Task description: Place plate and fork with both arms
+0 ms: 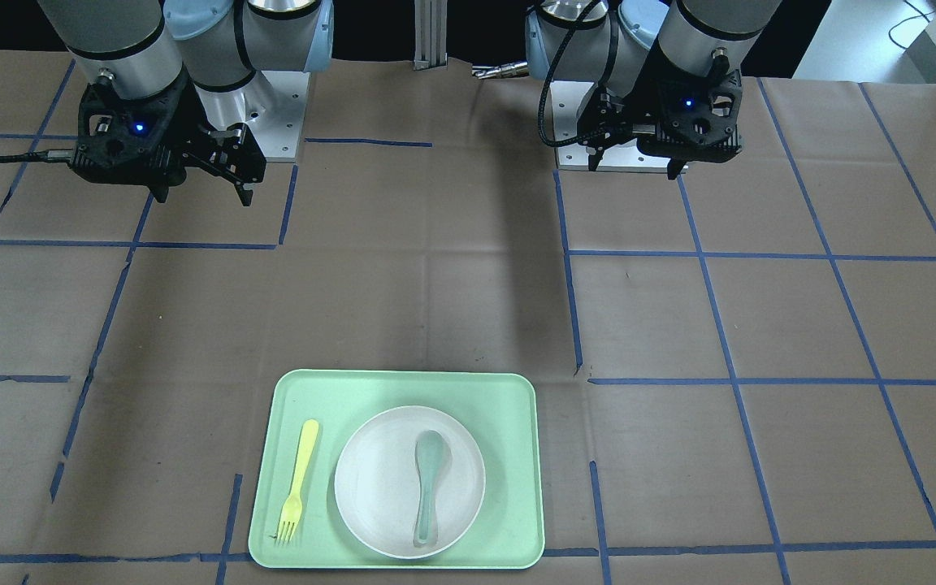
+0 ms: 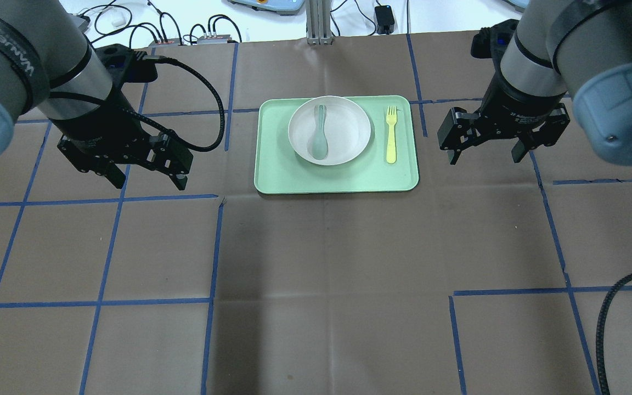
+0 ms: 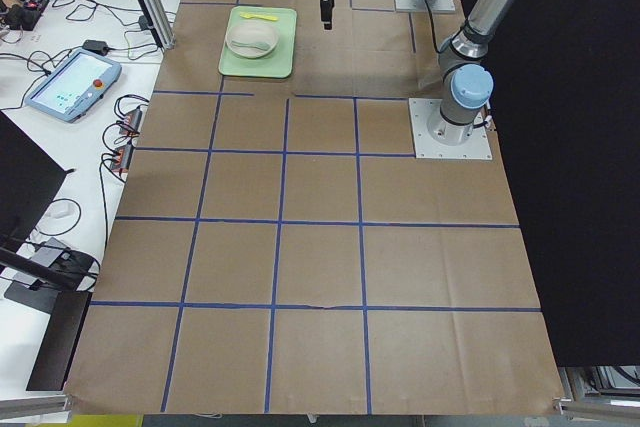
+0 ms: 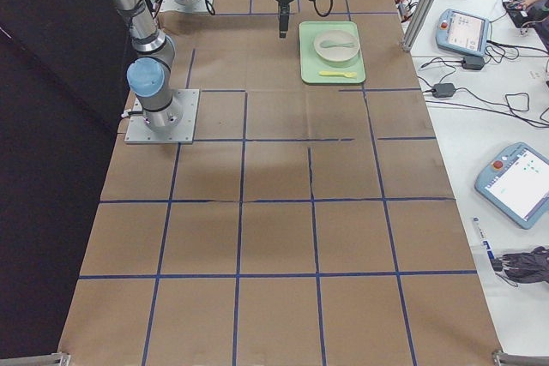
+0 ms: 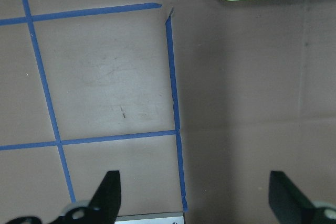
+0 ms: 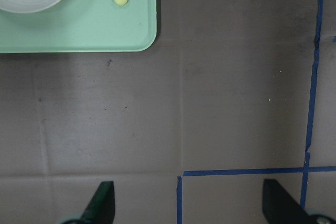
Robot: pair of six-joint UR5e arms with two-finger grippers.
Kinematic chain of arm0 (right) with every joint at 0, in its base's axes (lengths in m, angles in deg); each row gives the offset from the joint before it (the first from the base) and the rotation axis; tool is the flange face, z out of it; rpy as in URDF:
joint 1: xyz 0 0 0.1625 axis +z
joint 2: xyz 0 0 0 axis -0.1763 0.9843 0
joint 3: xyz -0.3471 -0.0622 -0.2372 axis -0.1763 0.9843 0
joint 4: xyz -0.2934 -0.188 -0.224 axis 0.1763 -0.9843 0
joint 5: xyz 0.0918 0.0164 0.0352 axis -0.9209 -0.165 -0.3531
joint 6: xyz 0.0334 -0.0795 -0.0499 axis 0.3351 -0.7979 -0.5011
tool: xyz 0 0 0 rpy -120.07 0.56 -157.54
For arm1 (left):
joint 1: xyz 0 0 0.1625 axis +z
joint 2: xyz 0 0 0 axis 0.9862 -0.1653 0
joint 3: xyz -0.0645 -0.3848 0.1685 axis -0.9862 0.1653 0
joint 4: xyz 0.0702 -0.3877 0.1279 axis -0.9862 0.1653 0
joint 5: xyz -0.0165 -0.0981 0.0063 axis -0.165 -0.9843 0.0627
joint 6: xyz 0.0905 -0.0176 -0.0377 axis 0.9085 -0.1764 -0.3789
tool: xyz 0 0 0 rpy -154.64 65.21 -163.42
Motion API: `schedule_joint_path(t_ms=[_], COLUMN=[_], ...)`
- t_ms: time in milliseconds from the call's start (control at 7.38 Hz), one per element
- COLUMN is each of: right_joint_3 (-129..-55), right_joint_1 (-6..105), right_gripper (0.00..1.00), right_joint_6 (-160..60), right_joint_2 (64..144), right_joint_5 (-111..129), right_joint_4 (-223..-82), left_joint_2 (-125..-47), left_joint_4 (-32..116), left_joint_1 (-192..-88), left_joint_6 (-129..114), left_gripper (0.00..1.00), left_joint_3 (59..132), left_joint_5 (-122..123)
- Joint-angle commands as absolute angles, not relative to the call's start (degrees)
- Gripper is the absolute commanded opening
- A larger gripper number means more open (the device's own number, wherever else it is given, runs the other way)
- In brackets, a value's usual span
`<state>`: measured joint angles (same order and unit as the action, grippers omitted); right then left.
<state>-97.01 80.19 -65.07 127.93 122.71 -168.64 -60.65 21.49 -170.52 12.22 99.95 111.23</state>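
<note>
**A:** Overhead, the plate (image 2: pixel 350 127) sits on the green tray (image 2: pixel 338 178), with a grey-green spoon (image 2: pixel 319 137) lying in it. The fork (image 2: pixel 391 134) is on the tray just to the plate's right, not touching it.

**B:** Wrist cameras differ! The left one catches only a tray corner, while the right one gets plate rim and fork handle.

**A:** Left gripper (image 2: pixel 147 180) and right gripper (image 2: pixel 484 158) are both spread wide, holding nothing and flanking the tray. The right one is nearer its edge.

**B:** Broad brown table (image 2: pixel 316 274) paper stretches between tray and robot.
</note>
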Motion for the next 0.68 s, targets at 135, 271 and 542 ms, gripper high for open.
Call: schedule_joint_path(t_ms=[135,271,542], right_joint_3=[-96.93,-96.93,-96.84], right_joint_1=[80.20,80.20,80.20], right_gripper=[1.00,1.00,1.00], right_joint_6=[-65.06,-65.06,-65.06], right_joint_2=[127.79,127.79,127.44], right_joint_5=[122.39,122.39,122.39], right_joint_4=[-168.67,-168.67,-168.58], left_joint_2=[-60.66,-60.66,-60.66], left_joint_4=[21.59,21.59,21.59], left_joint_1=[-170.48,-170.48,-170.48], left_joint_6=[12.23,12.23,12.23], left_gripper=[1.00,1.00,1.00], left_joint_3=[99.95,99.95,99.95], left_joint_5=[111.26,111.26,111.26])
